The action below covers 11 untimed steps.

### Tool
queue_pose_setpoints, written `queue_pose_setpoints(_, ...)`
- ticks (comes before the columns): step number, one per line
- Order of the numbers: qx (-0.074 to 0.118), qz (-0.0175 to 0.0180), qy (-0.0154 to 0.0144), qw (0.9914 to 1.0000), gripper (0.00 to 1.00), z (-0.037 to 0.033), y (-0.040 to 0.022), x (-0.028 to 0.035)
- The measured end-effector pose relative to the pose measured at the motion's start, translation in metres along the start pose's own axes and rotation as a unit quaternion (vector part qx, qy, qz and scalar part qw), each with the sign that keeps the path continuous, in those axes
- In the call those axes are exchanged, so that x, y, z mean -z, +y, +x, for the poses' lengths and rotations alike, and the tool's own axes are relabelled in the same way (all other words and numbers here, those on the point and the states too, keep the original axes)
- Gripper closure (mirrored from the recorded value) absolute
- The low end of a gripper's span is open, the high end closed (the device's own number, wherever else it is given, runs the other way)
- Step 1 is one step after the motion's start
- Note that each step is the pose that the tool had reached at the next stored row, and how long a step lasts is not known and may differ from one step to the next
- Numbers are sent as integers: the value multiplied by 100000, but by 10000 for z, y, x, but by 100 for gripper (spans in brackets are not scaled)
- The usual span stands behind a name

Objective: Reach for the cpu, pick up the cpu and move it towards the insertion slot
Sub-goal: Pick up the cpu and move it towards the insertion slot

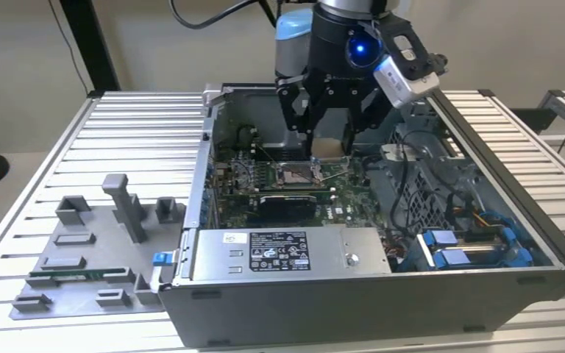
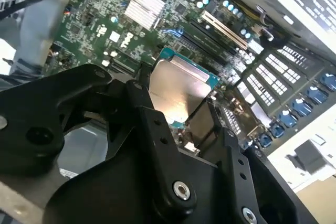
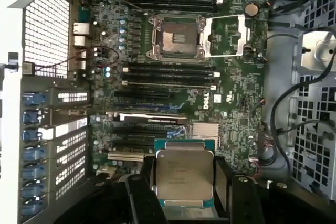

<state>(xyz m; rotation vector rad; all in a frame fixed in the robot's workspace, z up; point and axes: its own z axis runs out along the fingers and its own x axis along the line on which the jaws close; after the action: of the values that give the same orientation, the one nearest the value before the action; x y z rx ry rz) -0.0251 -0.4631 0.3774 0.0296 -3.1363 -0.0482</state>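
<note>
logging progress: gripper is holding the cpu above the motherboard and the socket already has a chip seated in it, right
Not quite. The gripper does hold the cpu above the motherboard, but the insertion slot is open with no chip in it, its dark centre bare, as the first wrist view shows.

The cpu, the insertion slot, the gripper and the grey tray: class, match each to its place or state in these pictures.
Things:
1. cpu
2. insertion slot
3. gripper
4. grey tray

Places or states:
A. lies on the slatted table outside the computer case
B. held between black fingers, above the board
C. open, with nothing seated in it
D. shut on a chip, inside the case

Pairs: 1-B, 2-C, 3-D, 4-A
</note>
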Motion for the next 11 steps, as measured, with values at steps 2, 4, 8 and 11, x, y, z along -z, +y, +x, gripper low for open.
queue_pose_setpoints(2, 8, -7, -3, 100000, 100, -80, -2, 0)
queue_pose_setpoints(4, 1, -6, -1, 100000, 100, -160, -3, 0)
queue_pose_setpoints(8, 4, -6, -2, 100000, 100, -311, -6, 1)
queue_pose_setpoints(11, 5, -5, -4, 100000, 100, -422, -7, 2)
